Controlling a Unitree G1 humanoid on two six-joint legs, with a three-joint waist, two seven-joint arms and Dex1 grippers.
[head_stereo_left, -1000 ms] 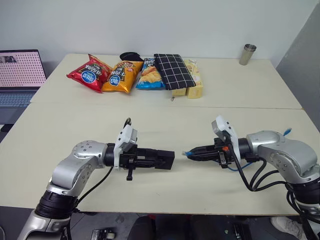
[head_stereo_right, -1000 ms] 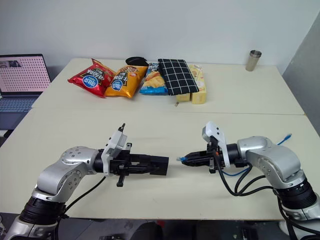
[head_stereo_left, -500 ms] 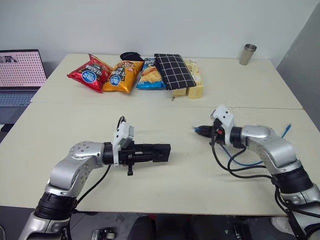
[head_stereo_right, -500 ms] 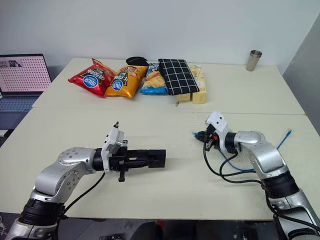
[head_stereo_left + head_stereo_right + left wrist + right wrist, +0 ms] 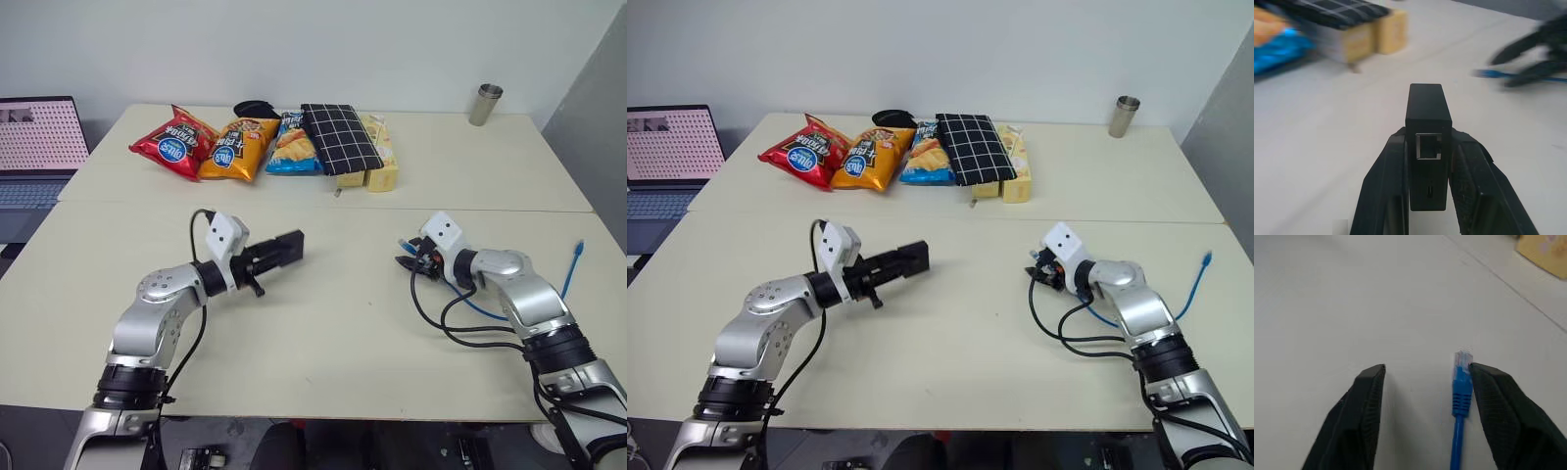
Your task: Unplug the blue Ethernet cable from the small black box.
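Separation is complete: right gripper [image 5: 1422,377] has been spread, cable [image 5: 1460,382] freed beside 1 finger; box [image 5: 1428,142] stays pinched by left gripper [image 5: 1429,161], port empty.

Head stereo pair: high vantage, looking forward and down over tabletop [image 5: 323,343], both arms in frame, far wall behind. Left wrist view: close, sighting along left claw [image 5: 1428,161] toward yellow boxes [image 5: 1371,34] and right claw [image 5: 1533,51]. Right wrist view: very close, angled down at tabletop between right claw's fingers [image 5: 1359,421]. Yellow boxes appear in head and left wrist views.
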